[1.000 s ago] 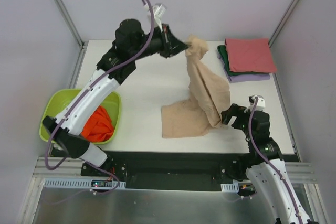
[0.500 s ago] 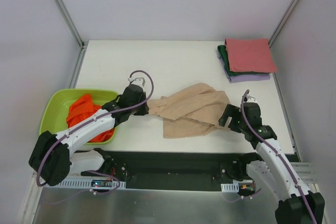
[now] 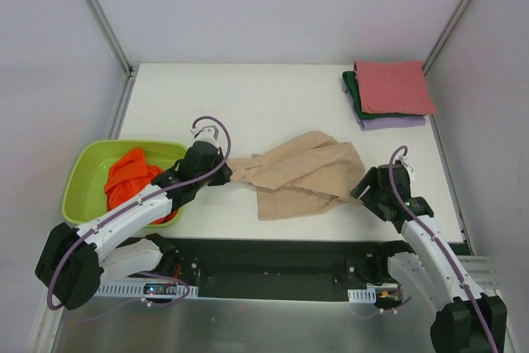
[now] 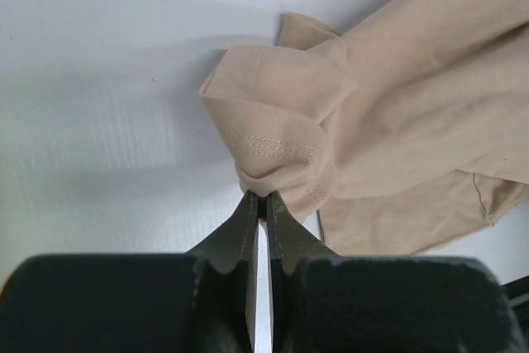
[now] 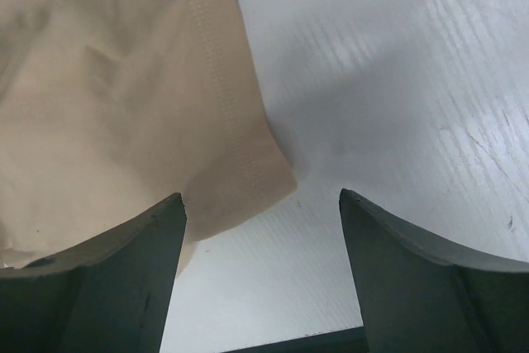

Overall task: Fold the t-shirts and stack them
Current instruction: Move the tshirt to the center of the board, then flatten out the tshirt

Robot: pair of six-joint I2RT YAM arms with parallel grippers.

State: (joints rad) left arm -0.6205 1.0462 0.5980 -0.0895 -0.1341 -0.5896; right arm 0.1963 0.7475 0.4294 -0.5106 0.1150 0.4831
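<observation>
Where the beige t-shirt lies crumpled on the counter, just toward 6 o'clock of its middle, the left fingers are pressed together on a bunched, stitched fold at the shirt's 9 o'clock end. In the left wrist view that fold rises out of the closed tips, and the rest of the cloth spreads away toward 2 o'clock.

The right fingers stand spread apart at the shirt's 4 o'clock edge, low over the counter. A hemmed corner of the cloth lies between them, nearer the finger on the left of the wrist view, and nothing is gripped.

At 1 o'clock on the counter sits a folded stack: the pinkish-red t-shirt on top, the dark green t-shirt under it, the lavender t-shirt at the bottom. At 8 o'clock a lime-green basin holds the orange t-shirt in a heap, and the left arm passes over the basin's 4 o'clock corner.
</observation>
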